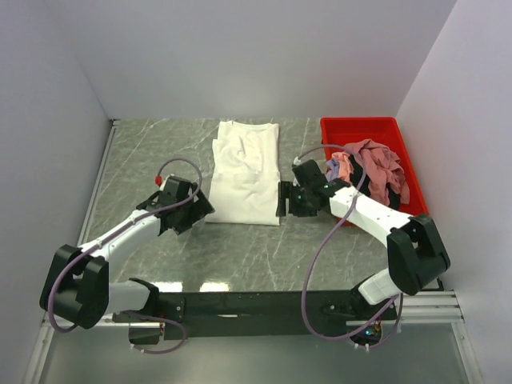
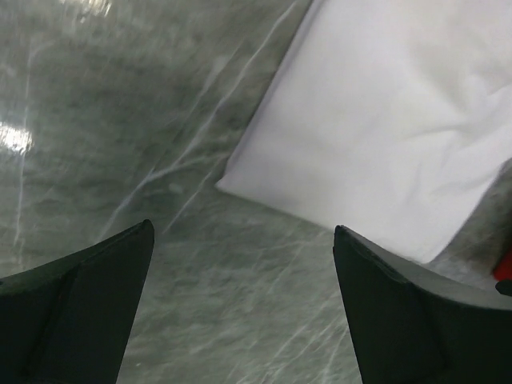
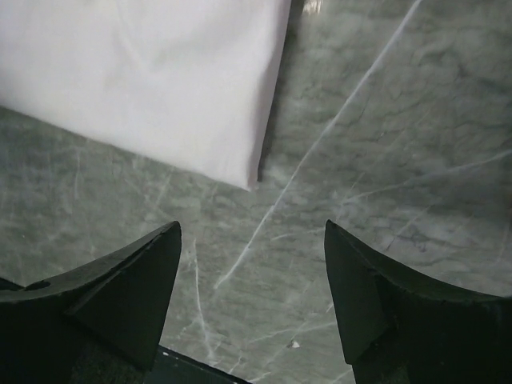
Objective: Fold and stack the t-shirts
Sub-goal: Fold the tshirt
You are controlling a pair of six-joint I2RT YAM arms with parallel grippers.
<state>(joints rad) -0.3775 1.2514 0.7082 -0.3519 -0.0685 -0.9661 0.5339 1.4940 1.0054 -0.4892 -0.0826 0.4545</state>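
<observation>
A white t-shirt (image 1: 246, 172) lies folded lengthwise into a long strip on the grey marble table, its print hidden. My left gripper (image 1: 202, 210) is open and empty just off the strip's near left corner; that corner shows in the left wrist view (image 2: 376, 136). My right gripper (image 1: 282, 200) is open and empty beside the strip's near right corner, which shows in the right wrist view (image 3: 160, 88). Dusty pink and lavender t-shirts (image 1: 372, 164) lie crumpled in a heap in the red bin.
The red plastic bin (image 1: 352, 128) stands at the back right, close behind my right arm. White walls close in the table at the back and both sides. A metal rail runs along the table's left edge (image 1: 102, 168).
</observation>
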